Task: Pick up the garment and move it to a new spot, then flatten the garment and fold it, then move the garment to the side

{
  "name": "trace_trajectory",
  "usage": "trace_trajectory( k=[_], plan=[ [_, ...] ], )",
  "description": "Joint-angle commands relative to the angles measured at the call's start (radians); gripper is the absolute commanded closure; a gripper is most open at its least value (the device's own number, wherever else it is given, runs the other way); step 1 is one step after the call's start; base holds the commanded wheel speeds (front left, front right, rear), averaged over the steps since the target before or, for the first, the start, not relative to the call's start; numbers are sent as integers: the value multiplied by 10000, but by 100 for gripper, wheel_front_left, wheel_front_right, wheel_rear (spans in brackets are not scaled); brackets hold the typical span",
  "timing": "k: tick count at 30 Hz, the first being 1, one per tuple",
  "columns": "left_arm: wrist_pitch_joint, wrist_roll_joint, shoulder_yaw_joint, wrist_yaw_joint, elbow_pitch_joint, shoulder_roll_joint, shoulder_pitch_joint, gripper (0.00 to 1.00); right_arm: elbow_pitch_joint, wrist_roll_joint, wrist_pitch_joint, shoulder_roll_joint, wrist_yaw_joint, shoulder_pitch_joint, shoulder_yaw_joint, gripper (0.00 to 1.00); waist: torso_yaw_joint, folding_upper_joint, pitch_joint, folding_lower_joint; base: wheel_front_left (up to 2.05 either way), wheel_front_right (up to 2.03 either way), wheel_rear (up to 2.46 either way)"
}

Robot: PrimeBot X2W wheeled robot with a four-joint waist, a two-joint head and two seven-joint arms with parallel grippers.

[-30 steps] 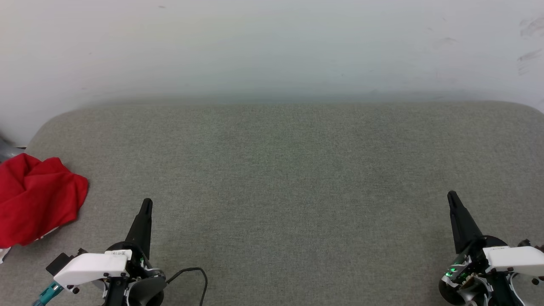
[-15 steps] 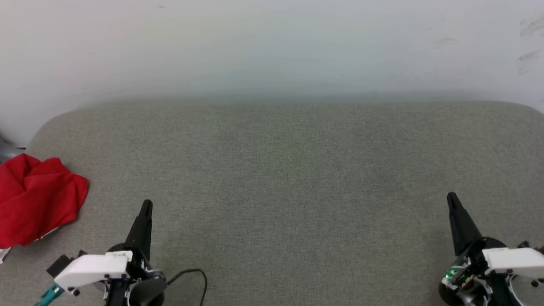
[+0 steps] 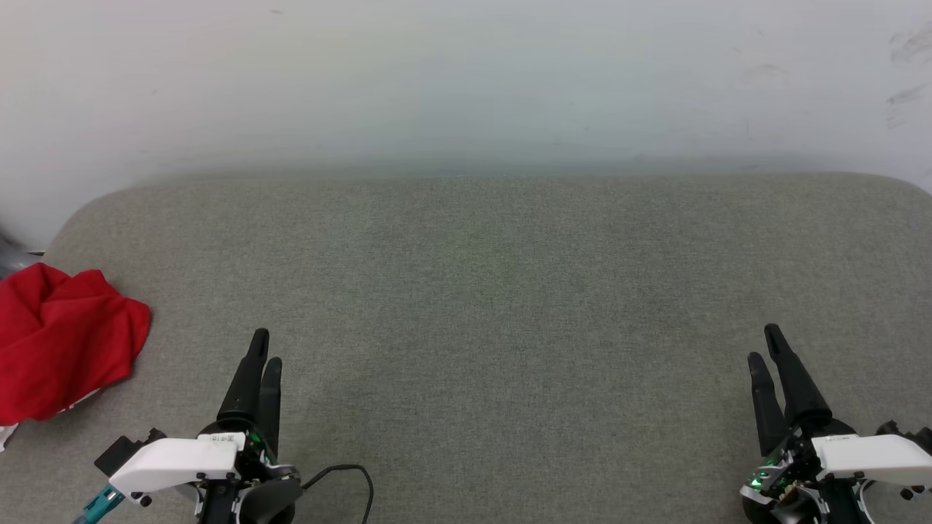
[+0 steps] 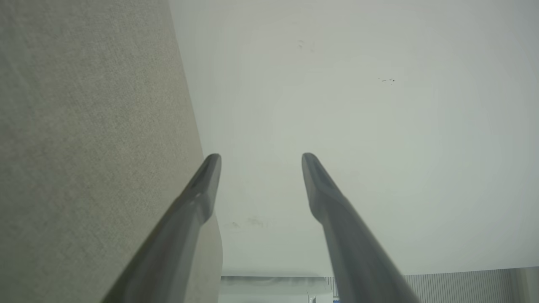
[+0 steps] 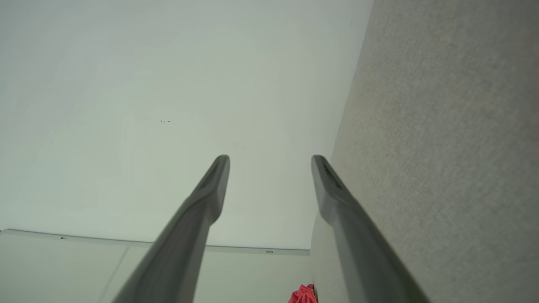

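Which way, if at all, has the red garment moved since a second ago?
No. The garment still lies crumpled at the left edge of the grey cushion, its right tip just as far from the rounded back-left corner.

The garment [image 3: 62, 342] lay crumpled, cut off by the head view's left edge, its front folded out of sight. Just above it there, a dark shape [image 3: 10, 256] was too cropped to tell. In the right wrist view the bottom edge clipped the garment [image 5: 304, 295] to a small red scrap.
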Motion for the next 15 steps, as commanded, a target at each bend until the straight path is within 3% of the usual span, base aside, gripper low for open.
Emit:
trace_trajectory(
  k=[1, 9, 15],
  plan=[
    [-120, 34, -152, -6, -355, 16, -109, 0, -357, -93, -124, -40, 2, -88, 121, 0, 1, 0, -3, 0, 0, 0, 0],
    [-484, 132, -525, -5, -1005, 16, -90, 0, -871, -710, -506, -186, 2, 41, 384, 0, 19, 0, -4, 0, 0, 0, 0],
    [-763, 1161, -844, -5, -1410, 227, -61, 0, -1105, -2429, -766, -310, 2, 133, 332, 0, 31, 0, -24, 0, 0, 0, 0]
  ],
)
